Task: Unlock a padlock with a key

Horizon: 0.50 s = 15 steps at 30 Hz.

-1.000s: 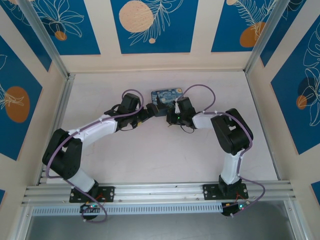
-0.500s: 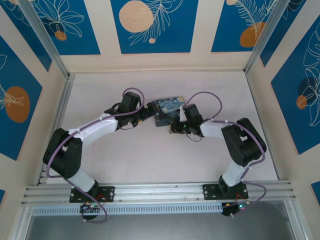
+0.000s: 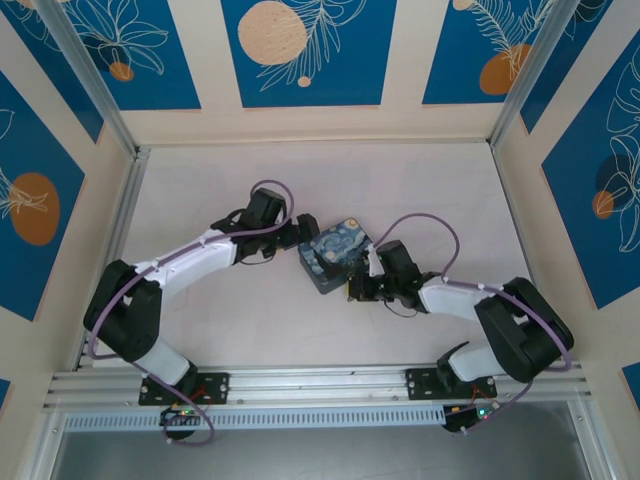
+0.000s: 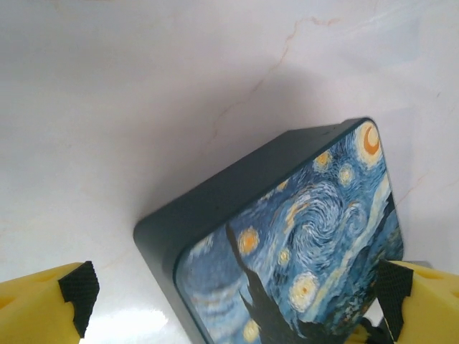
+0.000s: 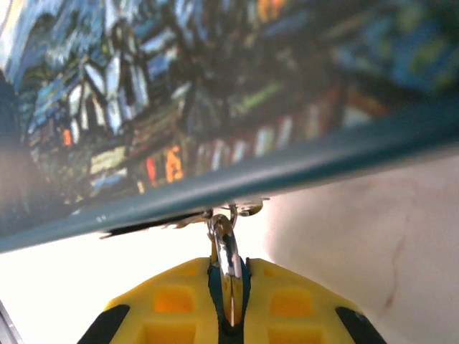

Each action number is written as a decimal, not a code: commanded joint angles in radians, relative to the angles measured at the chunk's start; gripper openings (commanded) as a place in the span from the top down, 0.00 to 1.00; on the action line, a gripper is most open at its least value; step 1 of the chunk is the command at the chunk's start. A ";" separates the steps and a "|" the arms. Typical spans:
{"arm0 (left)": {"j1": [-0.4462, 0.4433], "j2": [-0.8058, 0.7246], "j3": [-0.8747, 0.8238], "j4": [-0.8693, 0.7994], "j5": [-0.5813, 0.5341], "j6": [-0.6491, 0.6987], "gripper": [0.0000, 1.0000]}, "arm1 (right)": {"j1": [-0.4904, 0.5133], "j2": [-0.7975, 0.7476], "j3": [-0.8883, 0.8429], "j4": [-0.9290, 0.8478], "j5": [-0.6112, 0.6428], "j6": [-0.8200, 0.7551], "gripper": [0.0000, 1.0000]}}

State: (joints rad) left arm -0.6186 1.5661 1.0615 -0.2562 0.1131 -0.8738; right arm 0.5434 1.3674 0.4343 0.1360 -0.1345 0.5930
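Right gripper (image 5: 228, 276) clamping padlock (image 5: 225, 251), shiny greyish shackle (image 5: 219, 228) hooked at painted box (image 5: 179, 107) edge

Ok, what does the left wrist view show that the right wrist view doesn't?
Left wrist: the box seen broadly, its swirl-painted lid and one dark side wall, with the left tool open wide. Right wrist: a close look at the box's rim, where the right tool is shut on a small silvery metal piece; key or lock part, I can't tell. Both: the painted box and the pale table.
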 commanded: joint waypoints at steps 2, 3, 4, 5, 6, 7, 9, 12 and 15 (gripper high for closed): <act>-0.047 -0.024 0.038 -0.097 -0.058 0.072 0.00 | 0.000 -0.044 -0.045 -0.091 0.006 0.067 1.00; -0.054 -0.025 0.037 -0.104 -0.066 0.076 0.00 | -0.002 -0.045 -0.042 -0.098 0.008 0.067 1.00; -0.063 -0.029 0.033 -0.110 -0.073 0.080 0.00 | -0.004 -0.043 -0.037 -0.102 0.009 0.065 1.00; -0.070 -0.032 0.029 -0.116 -0.083 0.084 0.00 | -0.008 -0.041 -0.031 -0.109 0.006 0.064 1.00; -0.076 -0.036 0.026 -0.121 -0.090 0.084 0.00 | -0.011 -0.040 -0.028 -0.113 0.006 0.063 0.99; -0.078 -0.041 0.022 -0.122 -0.094 0.085 0.00 | -0.015 -0.040 -0.025 -0.115 0.004 0.065 0.97; -0.084 -0.053 0.014 -0.124 -0.103 0.085 0.00 | -0.023 -0.041 -0.023 -0.118 -0.001 0.068 0.94; -0.092 -0.073 0.013 -0.135 -0.119 0.090 0.00 | -0.032 -0.051 -0.022 -0.122 -0.004 0.075 0.87; -0.098 -0.089 0.017 -0.151 -0.130 0.100 0.00 | -0.039 -0.066 -0.027 -0.124 -0.004 0.082 0.86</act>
State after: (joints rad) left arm -0.7029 1.5116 1.0634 -0.3683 0.0196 -0.8009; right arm 0.5167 1.3220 0.4080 0.0689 -0.1352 0.6518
